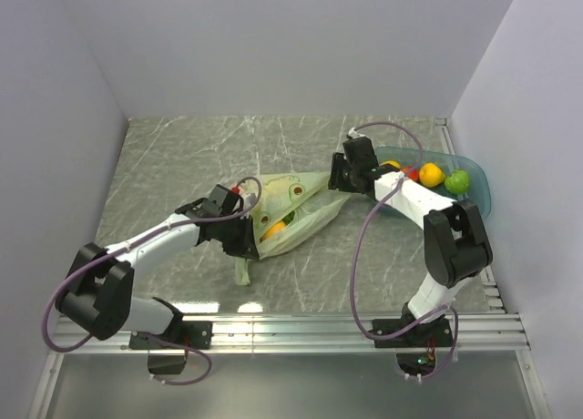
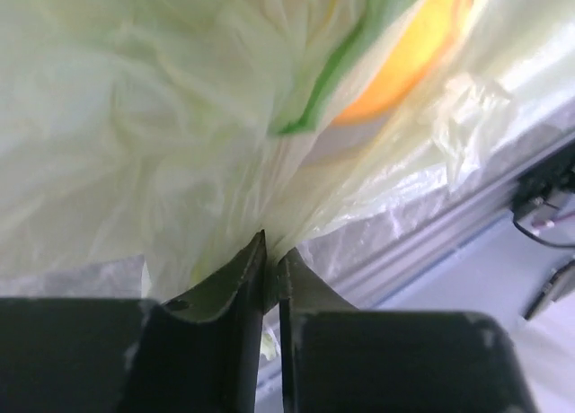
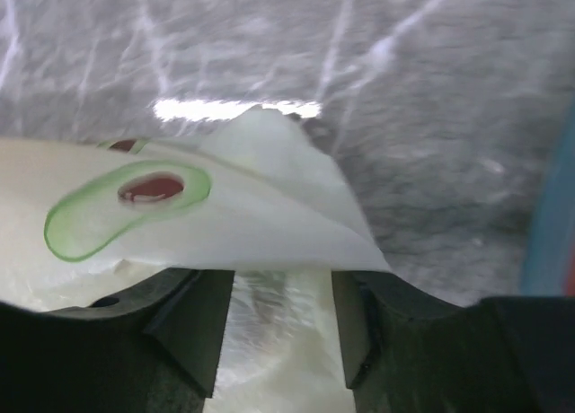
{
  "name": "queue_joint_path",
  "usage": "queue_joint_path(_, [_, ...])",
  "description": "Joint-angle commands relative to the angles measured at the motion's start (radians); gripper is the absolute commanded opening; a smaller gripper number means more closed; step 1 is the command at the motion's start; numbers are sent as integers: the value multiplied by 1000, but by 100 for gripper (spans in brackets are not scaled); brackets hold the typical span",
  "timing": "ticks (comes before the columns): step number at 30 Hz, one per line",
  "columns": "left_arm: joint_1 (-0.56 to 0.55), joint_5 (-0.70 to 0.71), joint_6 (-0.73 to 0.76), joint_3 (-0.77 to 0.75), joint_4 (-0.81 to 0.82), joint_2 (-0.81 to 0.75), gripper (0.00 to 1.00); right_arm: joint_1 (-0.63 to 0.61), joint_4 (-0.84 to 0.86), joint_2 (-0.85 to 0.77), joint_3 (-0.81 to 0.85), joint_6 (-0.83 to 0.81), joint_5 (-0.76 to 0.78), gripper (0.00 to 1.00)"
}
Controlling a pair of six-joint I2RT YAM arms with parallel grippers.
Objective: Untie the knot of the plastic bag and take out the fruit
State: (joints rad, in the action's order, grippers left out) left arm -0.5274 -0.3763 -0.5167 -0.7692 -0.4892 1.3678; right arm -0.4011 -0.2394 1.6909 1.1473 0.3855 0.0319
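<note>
The pale green plastic bag lies at the table's middle, its mouth gaping toward the left arm. Inside I see a yellow-orange fruit and something green. My left gripper is shut on the bag's rim; in the left wrist view its jaws pinch the film, with the orange fruit showing through. My right gripper is at the bag's right corner. In the right wrist view it is open, with bag film over and between its fingers. I see no knot.
A blue tray stands at the right, behind the right arm. It holds two yellow fruits, a red one and a green one. A loose strip of the bag hangs toward the metal rail at the near edge.
</note>
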Motion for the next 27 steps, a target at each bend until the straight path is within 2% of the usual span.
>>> queue_joint_path(1, [-5,-59,-11,-4,-75,-74,16,-2,14,-68,9,38,8,57])
queue_joint_path(3, [-5,-59,-11,-12,-72,-133,22,-34,34,-112,5,-9,-29,61])
queue_joint_path(6, [-5,-49,-16,-50,-34,-228,55,-126,-6,-183,23,-77,-35,64])
queue_joint_path(7, [-5,-43,-14,-79,-26,-248,72,-151,-18,-216,26,-103,-33,64])
queue_joint_path(8, [-5,-11,-16,-97,-19,-266,80,-181,-34,-235,25,-111,20,64])
queue_joint_path(10, [-5,23,-6,-158,-8,-302,90,-252,-35,-282,11,-112,40,64])
queue_joint_path(14, [-5,219,23,-238,-8,-299,88,-324,4,-344,-56,-73,65,62])
queue_joint_path(18, [-5,347,96,-281,6,-181,89,-363,54,-336,-106,-39,19,59])
queue_joint_path(24, [-34,373,164,-328,14,15,89,-409,112,-258,-184,-1,6,60])
queue_joint_path(26, [-59,372,167,-335,24,48,86,-418,133,-232,-225,15,-6,60])
queue_joint_path(27, [-65,373,165,-338,46,75,81,-420,137,-226,-242,21,-7,60])
